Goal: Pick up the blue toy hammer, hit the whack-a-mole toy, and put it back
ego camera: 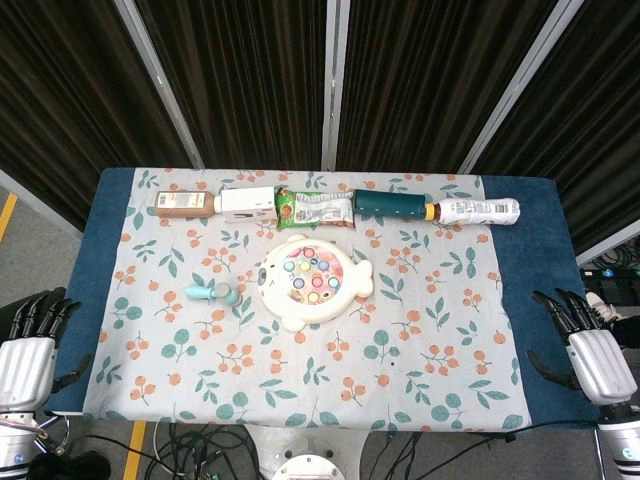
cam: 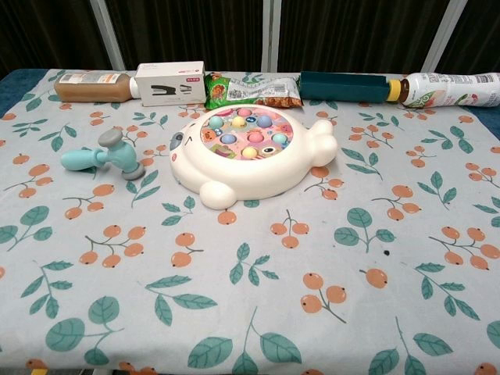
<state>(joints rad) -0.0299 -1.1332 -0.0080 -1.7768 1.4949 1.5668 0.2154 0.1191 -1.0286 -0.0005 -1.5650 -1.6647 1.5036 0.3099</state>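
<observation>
Hands, left hand (ego camera: 30,350) and right hand (ego camera: 590,350), open and empty; blue toy hammer (cam: 105,155) lies close left of whack-a-mole toy (cam: 250,152), so a clumsy grasp might nudge the toy.

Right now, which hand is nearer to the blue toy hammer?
The left hand. It rests off the table's left edge, the hammer's side. The right hand is off the far right edge.

Bright, even overhead light; both views sharp, shadows soft and short, dark backdrop toward twelve o'clock.

Glossy smooth plastic mole toy (cam: 250,160) and hammer (cam: 105,155); matt printed cloth (cam: 258,297) over bench; crinkly foil snack bag (cam: 251,90).
</observation>
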